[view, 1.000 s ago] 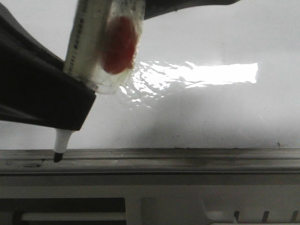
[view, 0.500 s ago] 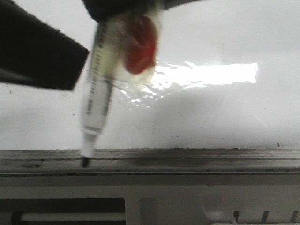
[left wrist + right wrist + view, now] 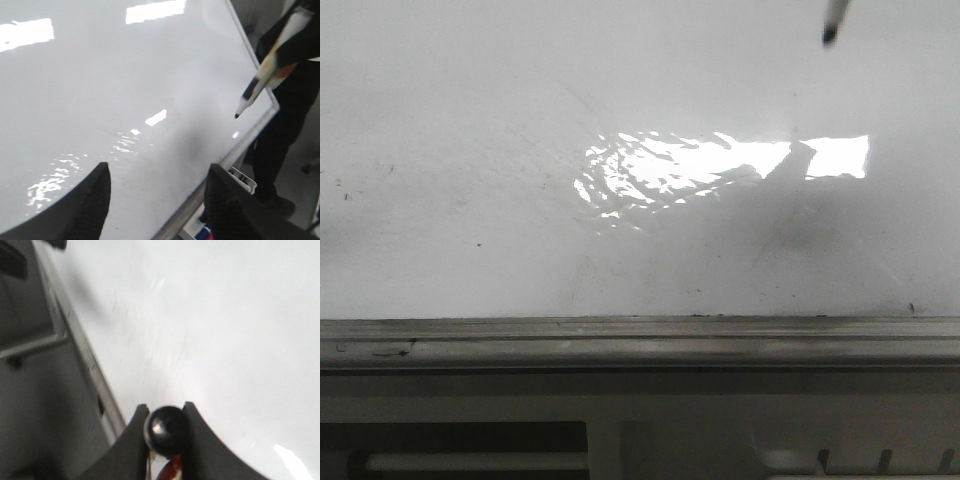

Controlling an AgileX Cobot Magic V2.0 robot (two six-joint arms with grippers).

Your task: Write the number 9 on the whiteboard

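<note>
The whiteboard (image 3: 650, 230) lies flat and bare: no number 9 shows in any view, only faint smudges, small specks and window glare. So the writing step has not begun; this looks like the approach, with the marker (image 3: 260, 80) being carried into place.

The right hand (image 3: 166, 432) is closed around the marker's round black end, tip pointing down over the board near its grey metal edge (image 3: 640, 340). In the front view only the black tip (image 3: 830, 35) shows, above the surface and not touching.

The left hand (image 3: 155, 200) hangs over the board, spread wide and holding nothing.

Next, I judge, the tip must come down gently onto clear white surface, then trace the loop.

There is print on the marker barrel, too blurred to read.
</note>
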